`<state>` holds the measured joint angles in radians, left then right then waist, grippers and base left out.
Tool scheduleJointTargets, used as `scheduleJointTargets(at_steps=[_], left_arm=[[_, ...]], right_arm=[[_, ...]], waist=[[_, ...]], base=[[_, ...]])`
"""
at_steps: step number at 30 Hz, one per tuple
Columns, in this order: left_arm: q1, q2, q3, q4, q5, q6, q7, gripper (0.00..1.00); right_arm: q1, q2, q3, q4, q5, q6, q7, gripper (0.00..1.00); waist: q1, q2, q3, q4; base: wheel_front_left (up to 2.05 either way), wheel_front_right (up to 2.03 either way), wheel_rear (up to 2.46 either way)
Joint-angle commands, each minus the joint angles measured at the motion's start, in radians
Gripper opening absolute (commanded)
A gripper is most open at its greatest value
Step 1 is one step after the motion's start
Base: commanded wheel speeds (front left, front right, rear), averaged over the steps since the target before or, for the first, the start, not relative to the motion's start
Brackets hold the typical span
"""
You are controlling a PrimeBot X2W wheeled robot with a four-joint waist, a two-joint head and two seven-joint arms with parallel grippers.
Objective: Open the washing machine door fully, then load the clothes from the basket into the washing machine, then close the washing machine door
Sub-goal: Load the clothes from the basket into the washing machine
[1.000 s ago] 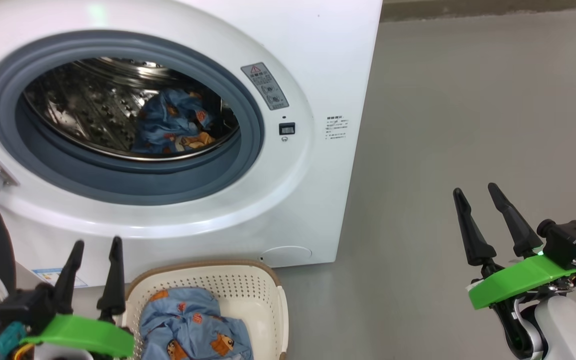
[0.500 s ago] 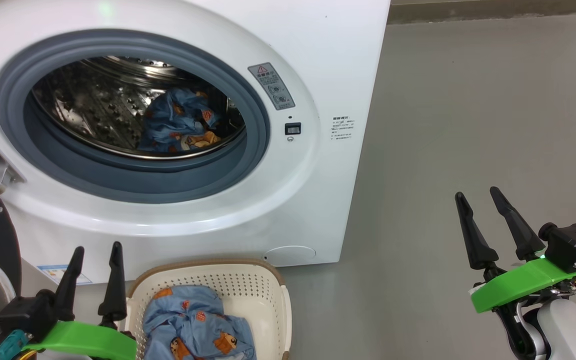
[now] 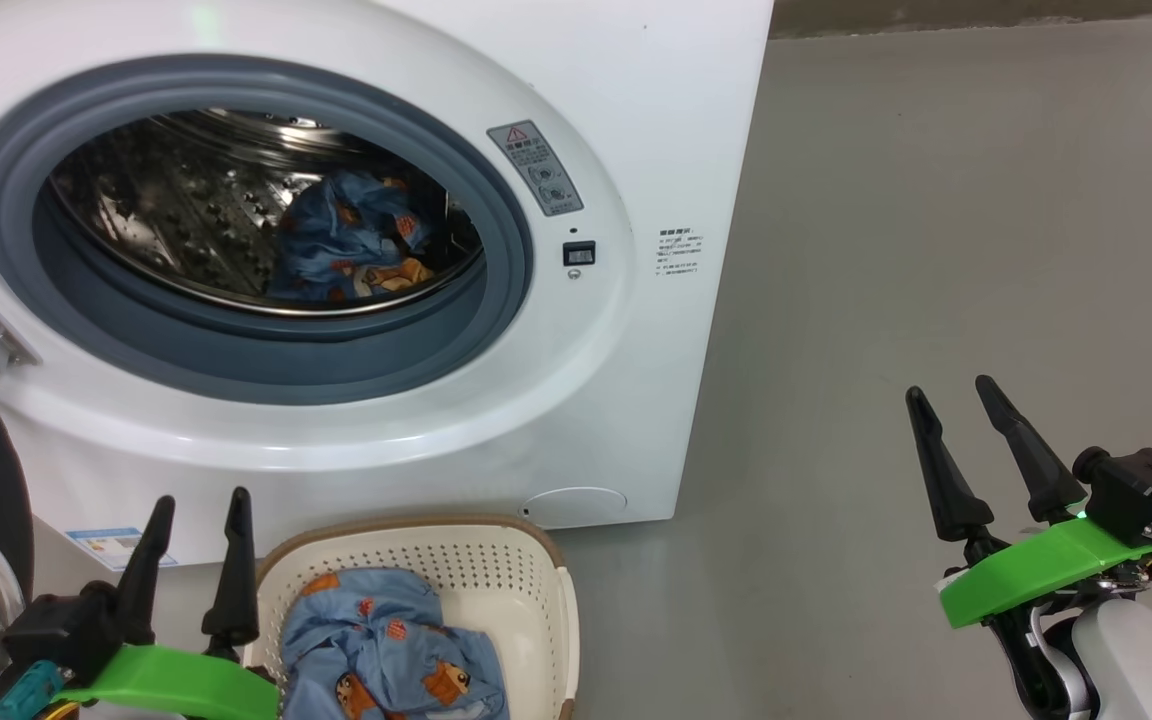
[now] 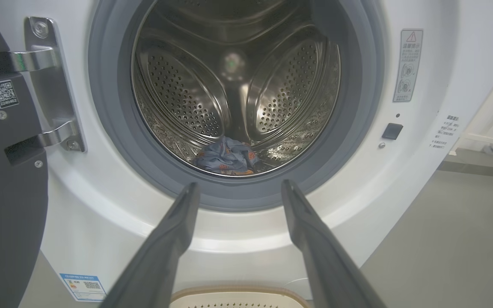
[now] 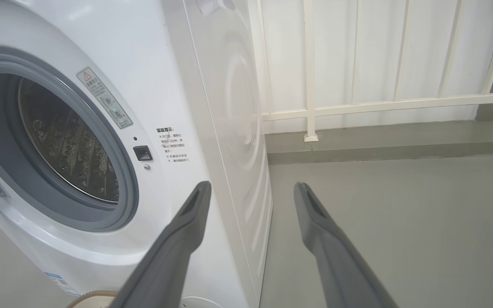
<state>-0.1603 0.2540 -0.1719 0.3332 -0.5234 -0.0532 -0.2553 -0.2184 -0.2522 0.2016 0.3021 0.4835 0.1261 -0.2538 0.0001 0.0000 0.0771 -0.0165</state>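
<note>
As we hold steady, left gripper (image 3: 201, 497) and right gripper (image 3: 949, 387) stay wide, empty; clothes (image 3: 386, 650) wait in the near basket (image 3: 456, 562), one garment (image 3: 346, 245) loaded.

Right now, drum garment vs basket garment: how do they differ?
The drum garment is already loaded, low in the steel drum; the basket garment lies unloaded in the basket. The drum garment is bunched in shadow; the basket garment spreads wider in light. Both are light blue with orange-brown figures.

Smooth grey floor (image 3: 936, 250); white railing (image 5: 383, 105) stands along its far edge.
</note>
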Motion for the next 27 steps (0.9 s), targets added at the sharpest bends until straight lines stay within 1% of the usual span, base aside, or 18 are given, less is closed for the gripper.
scheduleJointTargets(at_steps=[1, 7, 13, 20, 27], left_arm=[[-0.031, 0.019, 0.040, -0.011, 0.007, -0.004, -0.006, 1.00], [-0.040, 0.018, 0.030, 0.009, 0.003, -0.010, -0.005, 1.00], [-0.062, 0.022, 0.020, 0.021, 0.000, -0.013, 0.005, 1.00], [-0.112, 0.031, 0.006, 0.023, 0.003, -0.017, 0.021, 1.00], [-0.181, 0.033, -0.012, 0.043, 0.000, -0.022, 0.061, 1.00]], right_arm=[[-0.009, -0.016, 0.020, -0.022, 0.000, 0.005, -0.008, 1.00], [-0.012, -0.018, 0.026, -0.022, 0.002, 0.005, -0.008, 1.00], [-0.028, -0.019, 0.036, -0.021, 0.002, 0.005, -0.008, 1.00], [-0.074, -0.034, 0.042, -0.025, -0.003, 0.005, -0.008, 1.00], [-0.109, -0.013, 0.032, -0.026, -0.008, 0.005, -0.008, 1.00]], waist=[[-0.0001, 0.0000, 0.002, -0.001], [-0.0001, 0.0000, 0.012, -0.002], [-0.0001, 0.0000, 0.050, -0.009], [-0.0001, 0.0000, 0.131, -0.020], [-0.0001, 0.0000, 0.241, -0.022]], base=[[0.00, 0.00, 0.00], [0.00, 0.00, 0.00], [0.00, 0.00, 0.00], [0.00, 0.00, 0.00], [0.00, 0.00, 0.00]])
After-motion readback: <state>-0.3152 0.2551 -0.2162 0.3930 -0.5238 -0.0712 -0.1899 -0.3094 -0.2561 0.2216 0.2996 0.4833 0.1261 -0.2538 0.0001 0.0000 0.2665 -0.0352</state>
